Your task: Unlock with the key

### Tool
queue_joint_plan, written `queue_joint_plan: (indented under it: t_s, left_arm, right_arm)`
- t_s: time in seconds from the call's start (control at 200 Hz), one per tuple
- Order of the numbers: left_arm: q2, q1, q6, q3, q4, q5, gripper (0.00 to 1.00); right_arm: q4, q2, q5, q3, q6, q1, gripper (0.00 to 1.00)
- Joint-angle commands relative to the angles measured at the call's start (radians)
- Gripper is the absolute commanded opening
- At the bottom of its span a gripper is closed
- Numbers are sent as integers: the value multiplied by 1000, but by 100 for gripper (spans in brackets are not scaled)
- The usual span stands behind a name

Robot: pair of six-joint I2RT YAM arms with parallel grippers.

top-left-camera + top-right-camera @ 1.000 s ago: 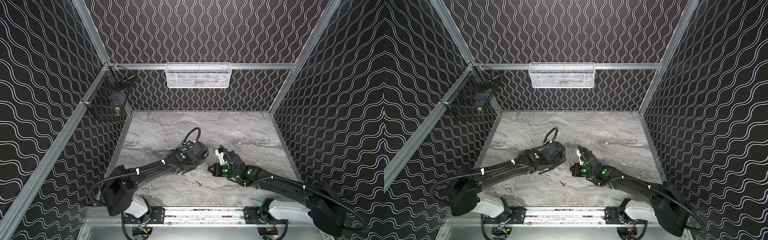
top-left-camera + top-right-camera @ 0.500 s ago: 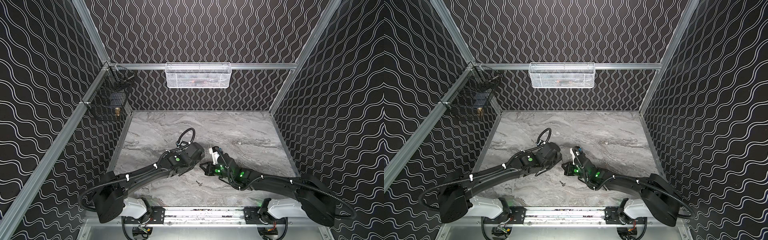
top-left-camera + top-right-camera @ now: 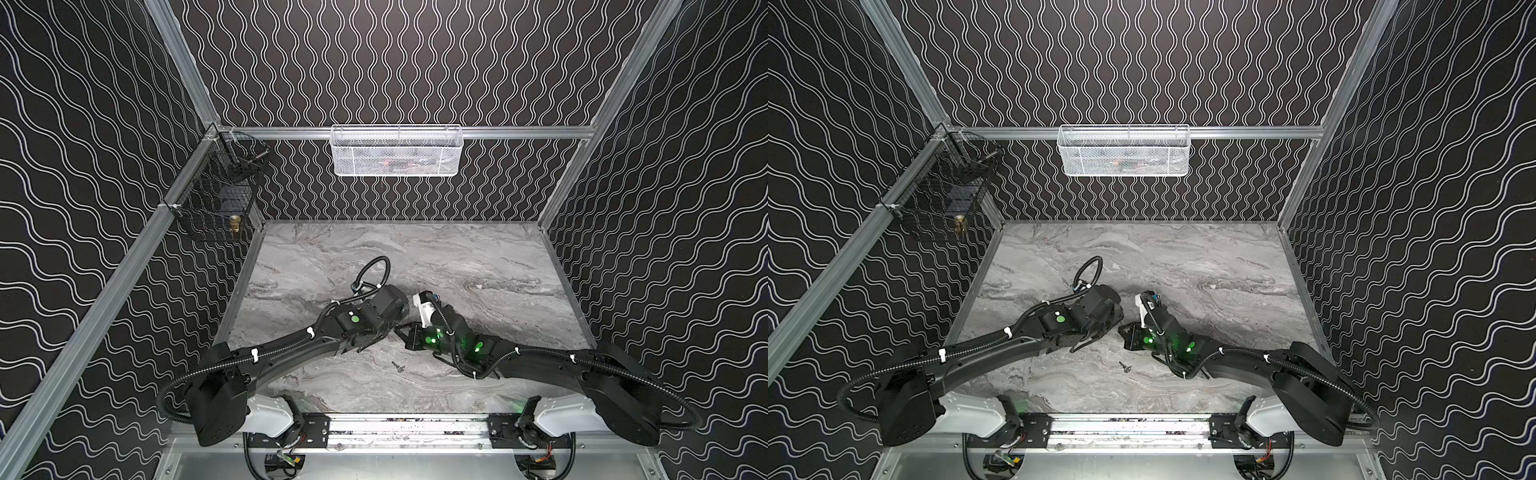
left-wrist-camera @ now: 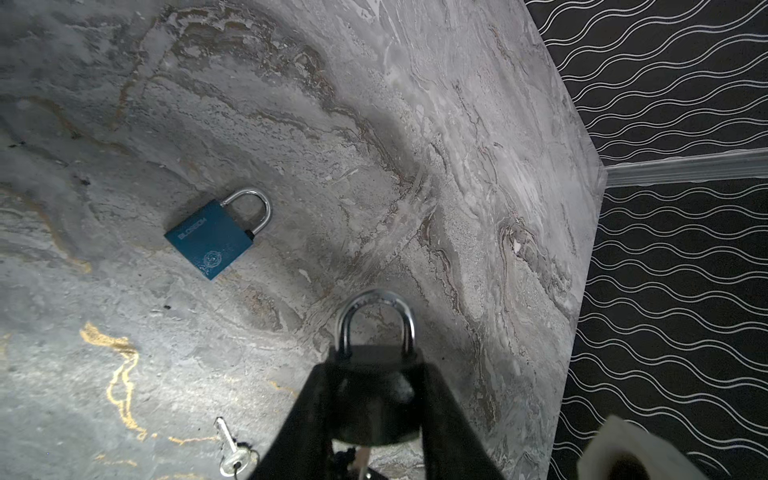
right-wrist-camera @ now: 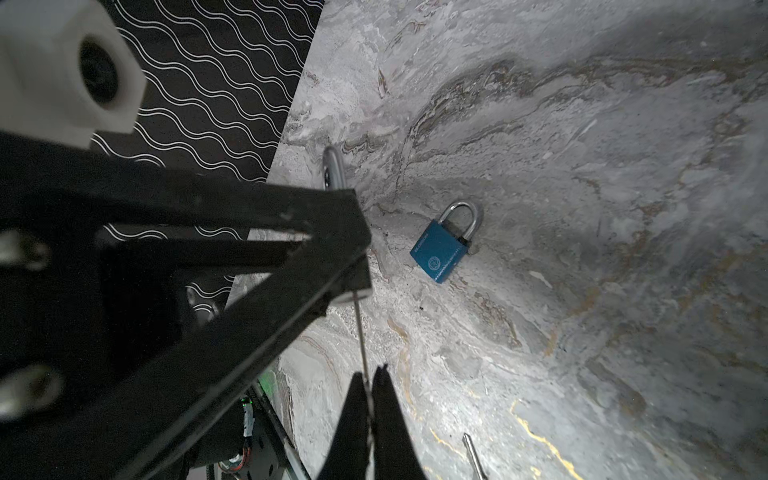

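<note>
Lower centre, left fingers [image 4: 309, 415] clamp a dark round silver-shackled padlock [image 4: 372, 399]; right fingers [image 5: 351, 428] pinch the thin silver key [image 5: 360, 332] below.

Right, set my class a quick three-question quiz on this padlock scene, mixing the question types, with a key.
1. True or false: the blue padlock lies on the table, clear of both arms.
2. The left fingers grip: A the blue padlock, B the black padlock, C nothing.
3. Fill in: the right fingers are shut on a ____.
Key: 1 true; 2 B; 3 key.
</note>
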Motion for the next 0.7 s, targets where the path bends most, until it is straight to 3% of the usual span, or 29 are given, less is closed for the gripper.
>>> queue_joint_plan:
  t_s: [0.0, 0.696]
  left_arm:
    - [-6, 2, 2, 2, -8, -21, 3]
    - [-4, 0, 15, -4, -81, -45, 0]
  right_arm:
    - [19, -3, 9, 19, -11, 1, 0]
    - [-162, -28, 39, 108, -78, -10, 0]
